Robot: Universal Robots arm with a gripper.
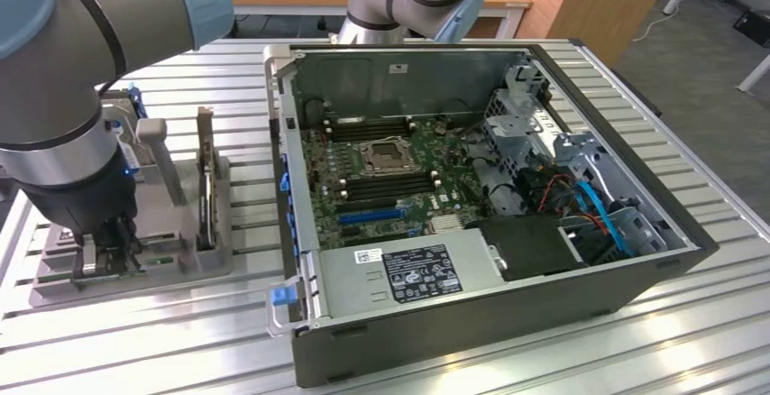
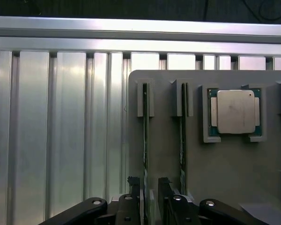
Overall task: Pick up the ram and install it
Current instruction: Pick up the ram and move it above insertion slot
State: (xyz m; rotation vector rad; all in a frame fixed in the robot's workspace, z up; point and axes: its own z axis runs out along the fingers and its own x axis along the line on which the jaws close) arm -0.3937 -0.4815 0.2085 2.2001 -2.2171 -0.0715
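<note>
The pincer [image 2: 150,190] stands released astride the thin green ram stick [image 2: 144,140] in the grey plastic holder [image 2: 234,164]; closing off-centre could tilt it.

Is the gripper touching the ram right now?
Cannot tell. The wrist view shows the open gripper straddling the ram, one finger clearly off it, the other too close to its edge to judge.
</note>
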